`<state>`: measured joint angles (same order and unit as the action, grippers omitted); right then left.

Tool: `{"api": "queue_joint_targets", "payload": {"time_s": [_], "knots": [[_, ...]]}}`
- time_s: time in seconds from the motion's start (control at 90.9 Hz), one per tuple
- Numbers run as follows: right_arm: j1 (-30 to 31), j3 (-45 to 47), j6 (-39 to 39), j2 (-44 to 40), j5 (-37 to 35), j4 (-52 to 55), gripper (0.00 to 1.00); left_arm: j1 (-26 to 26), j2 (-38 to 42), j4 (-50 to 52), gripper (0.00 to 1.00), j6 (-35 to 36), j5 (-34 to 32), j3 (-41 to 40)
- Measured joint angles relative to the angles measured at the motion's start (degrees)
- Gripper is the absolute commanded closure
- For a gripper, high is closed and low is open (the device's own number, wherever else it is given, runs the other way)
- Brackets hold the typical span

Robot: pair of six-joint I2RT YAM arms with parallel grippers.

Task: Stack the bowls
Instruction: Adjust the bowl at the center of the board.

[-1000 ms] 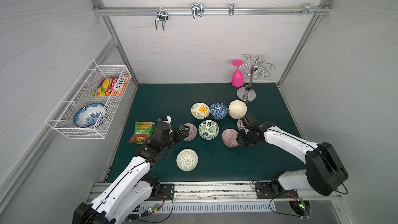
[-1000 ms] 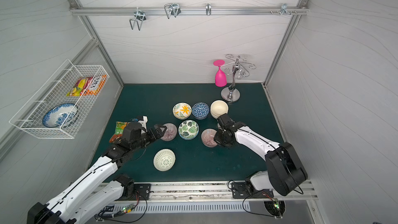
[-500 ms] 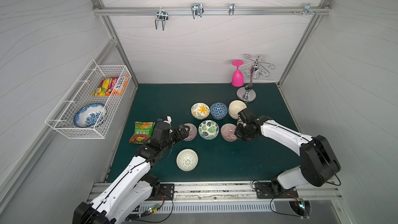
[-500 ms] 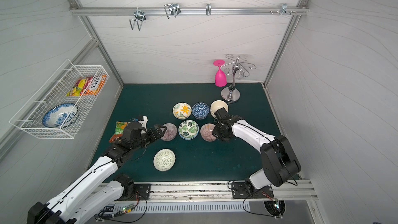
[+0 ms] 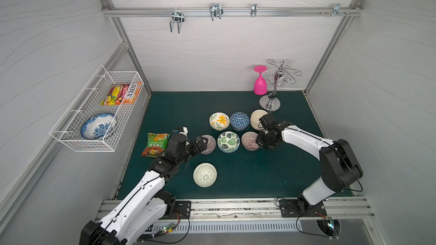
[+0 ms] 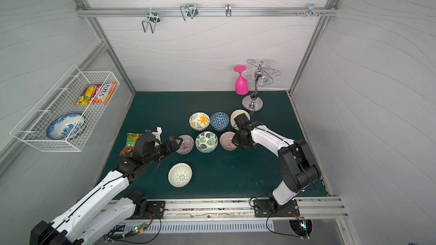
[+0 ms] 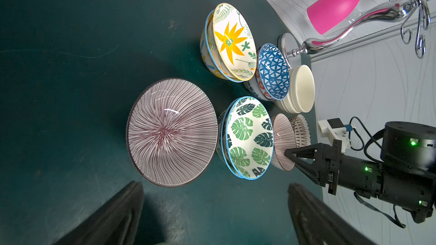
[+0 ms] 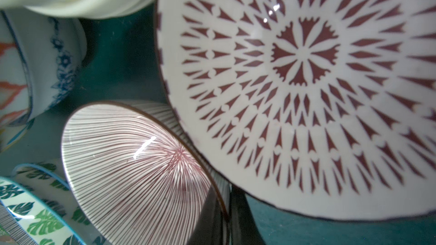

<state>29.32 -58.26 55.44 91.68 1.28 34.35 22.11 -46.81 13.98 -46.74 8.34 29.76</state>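
Note:
My right gripper [image 5: 259, 141] is shut on the rim of a pink-striped bowl [image 5: 249, 140], low over the mat beside the green-leaf bowl [image 5: 228, 141]. In the right wrist view its fingers pinch that rim [image 8: 227, 208], and a red-patterned bowl [image 8: 306, 90] lies close beside. My left gripper [image 5: 202, 144] stands open at the near edge of a second pink-striped bowl [image 7: 171, 131], holding nothing. Behind stand the orange-flower stack [image 5: 219, 120], the blue-triangle bowl [image 5: 239, 120] and the cream stack [image 5: 256, 117]. A green lattice bowl [image 5: 204, 174] sits alone in front.
A snack packet [image 5: 155, 144] lies left of my left gripper. A chrome rack [image 5: 270, 104] and a pink glass [image 5: 260, 83] stand at the back right. The wire basket [image 5: 70, 137] on the left wall holds a blue-and-white dish [image 5: 98, 126] and packets.
My right gripper has carried the pink-striped bowl a little toward the back, to beside the green-leaf bowl. The left arm has not moved.

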Motion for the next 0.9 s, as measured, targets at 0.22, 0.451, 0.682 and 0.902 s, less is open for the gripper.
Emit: {"api": "queue_joint_targets", "payload": {"time_s": [0.22,0.451,0.682,0.902], "knots": [[-0.07,-0.85,-0.42,0.96,-0.35,0.0,0.98,0.0,-0.33,0.0,0.0,0.0,0.0,0.0],[-0.04,-2.43,-1.62,1.11,-0.35,0.13,0.55,0.0,-0.33,0.0,0.0,0.0,0.0,0.0],[2.95,-5.97,-2.36,-1.16,-2.51,1.84,0.35,0.0,-1.62,0.13,0.01,-0.04,0.02,0.0],[9.6,-6.75,-2.23,-10.45,-9.01,4.55,0.01,0.0,-3.82,2.4,0.02,-0.46,-0.04,0.22]]}}
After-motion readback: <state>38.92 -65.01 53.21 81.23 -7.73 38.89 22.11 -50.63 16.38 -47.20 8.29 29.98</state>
